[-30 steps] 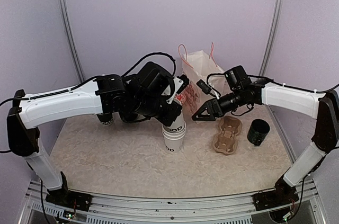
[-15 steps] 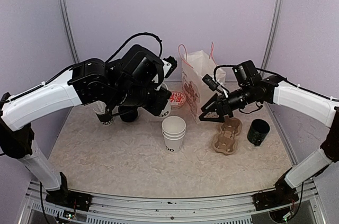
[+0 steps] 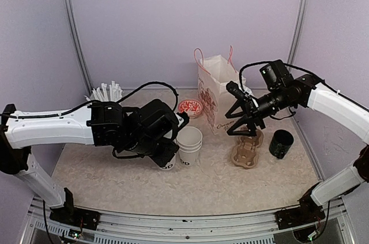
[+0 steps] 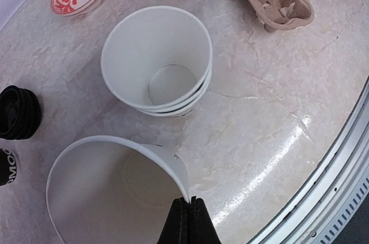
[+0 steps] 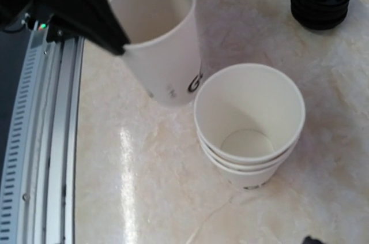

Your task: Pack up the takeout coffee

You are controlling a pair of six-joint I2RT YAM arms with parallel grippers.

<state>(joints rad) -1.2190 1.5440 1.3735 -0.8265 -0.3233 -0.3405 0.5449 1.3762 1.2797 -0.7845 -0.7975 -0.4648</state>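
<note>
Soft, even light falls from above. The top external view is bright but slightly soft, with only faint shadows on the lavender walls point(image 3: 144, 19). The glossy desk point(image 4: 277, 82) throws a white glare streak near its rim in both wrist views, and that rim bows with lens distortion. The paper cup point(image 4: 109, 198) is shaded grey inside.

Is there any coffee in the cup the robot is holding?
Empty. The left wrist view looks straight into the cup pinched by the left fingers: only bare white inside, no liquid.
</note>
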